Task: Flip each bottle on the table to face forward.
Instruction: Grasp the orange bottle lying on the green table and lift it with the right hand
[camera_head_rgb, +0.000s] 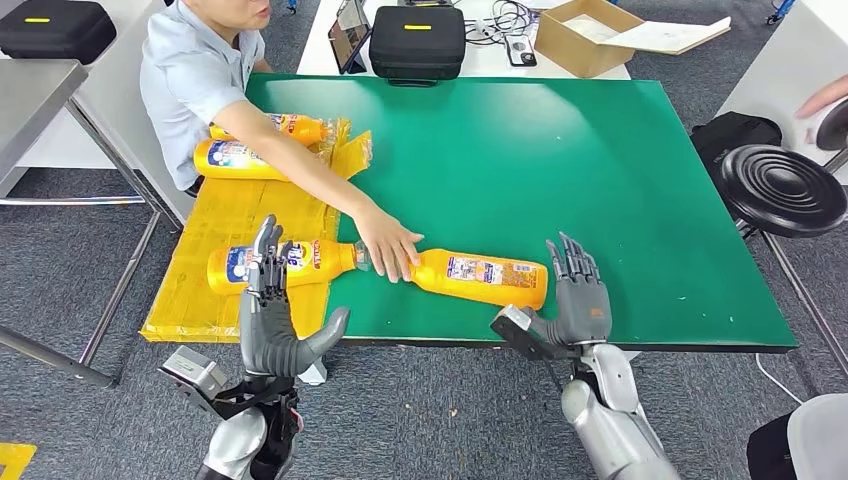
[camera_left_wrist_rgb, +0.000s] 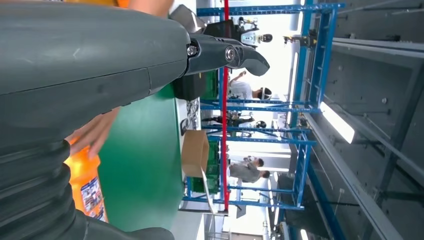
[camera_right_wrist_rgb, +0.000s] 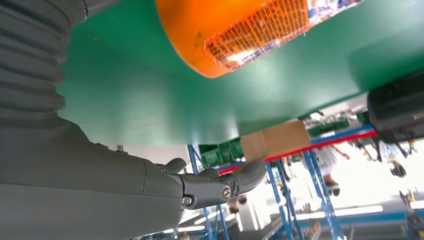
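We hold our left hand (camera_head_rgb: 272, 310) upright, fingers spread, empty | right hand (camera_head_rgb: 572, 300) likewise, beside orange bottle (camera_head_rgb: 480, 277) at tabletop's (camera_head_rgb: 560, 170) near edge.

Bottle (camera_head_rgb: 482, 277) lies on table (camera_head_rgb: 600, 170); cardboard box (camera_head_rgb: 585, 35) behind.

Two silver arms (camera_head_rgb: 610, 420) end in grey hands: the left hand (camera_head_rgb: 270, 320) and right hand (camera_head_rgb: 575, 300) have darker fingers, thick grey thumbs (bright screws at the finger hinges) and ribbed grey wrist covers (camera_right_wrist_rgb: 30, 55).
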